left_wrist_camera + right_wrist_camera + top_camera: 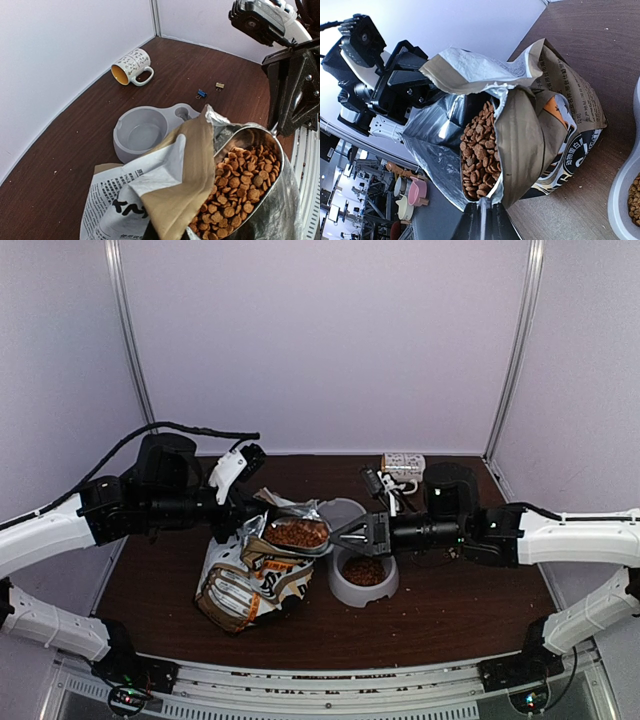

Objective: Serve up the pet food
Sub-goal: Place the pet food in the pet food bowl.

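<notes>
The pet food (296, 533) fills a metal scoop (272, 132) held at the open mouth of the printed paper bag (250, 585). My right gripper (350, 533) is shut on the scoop's handle (482, 217). The kibble (480, 150) heaps in the scoop, and it also shows in the left wrist view (240, 185). My left gripper (232, 520) is shut on the bag's upper edge (470, 70) and holds it open. Its fingertips are hidden under the bag flap (185, 175). The grey double bowl (385, 592) stands right of the bag with some kibble (364, 570) in its near well.
The bowl's far well (142, 130) is empty. A patterned mug (131, 66) lies on its side at the back of the table, with two binder clips (201, 93) near it. White walls close in the back and sides.
</notes>
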Available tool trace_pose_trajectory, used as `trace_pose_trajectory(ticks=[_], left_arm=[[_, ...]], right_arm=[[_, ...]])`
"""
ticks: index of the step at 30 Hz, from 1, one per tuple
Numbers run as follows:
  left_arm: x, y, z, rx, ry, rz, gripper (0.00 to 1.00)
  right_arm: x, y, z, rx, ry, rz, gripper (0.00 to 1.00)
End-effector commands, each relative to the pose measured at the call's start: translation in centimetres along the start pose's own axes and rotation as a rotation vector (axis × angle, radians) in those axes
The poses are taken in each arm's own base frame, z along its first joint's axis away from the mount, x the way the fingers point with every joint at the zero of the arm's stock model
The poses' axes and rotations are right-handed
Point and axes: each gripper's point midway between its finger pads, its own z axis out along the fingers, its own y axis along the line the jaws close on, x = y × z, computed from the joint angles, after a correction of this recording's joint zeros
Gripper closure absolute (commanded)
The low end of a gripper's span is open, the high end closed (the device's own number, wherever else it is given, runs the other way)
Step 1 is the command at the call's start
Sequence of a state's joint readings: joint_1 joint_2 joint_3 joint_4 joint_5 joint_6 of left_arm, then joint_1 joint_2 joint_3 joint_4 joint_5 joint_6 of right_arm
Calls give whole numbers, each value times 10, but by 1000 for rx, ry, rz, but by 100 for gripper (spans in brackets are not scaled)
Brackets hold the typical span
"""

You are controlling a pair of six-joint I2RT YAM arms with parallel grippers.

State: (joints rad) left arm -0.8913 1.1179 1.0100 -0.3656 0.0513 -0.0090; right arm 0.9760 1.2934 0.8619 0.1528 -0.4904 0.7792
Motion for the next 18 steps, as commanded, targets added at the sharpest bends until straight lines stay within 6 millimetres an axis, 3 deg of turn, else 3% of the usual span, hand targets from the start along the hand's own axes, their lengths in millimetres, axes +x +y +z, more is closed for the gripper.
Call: trace_pose_trajectory(ticks=[1,11,18], left_arm=[[-23,4,-5,-18,-75,18,100],[-22,3,-3,-12,-69,18,100],[-23,3,-5,-14,-74,18,100]], right_arm=[[-15,27,-7,-61,-4,-90,100],[-30,26,1,-13,-42,-68,100],[-42,33,-14,-14,-101,-42,100]])
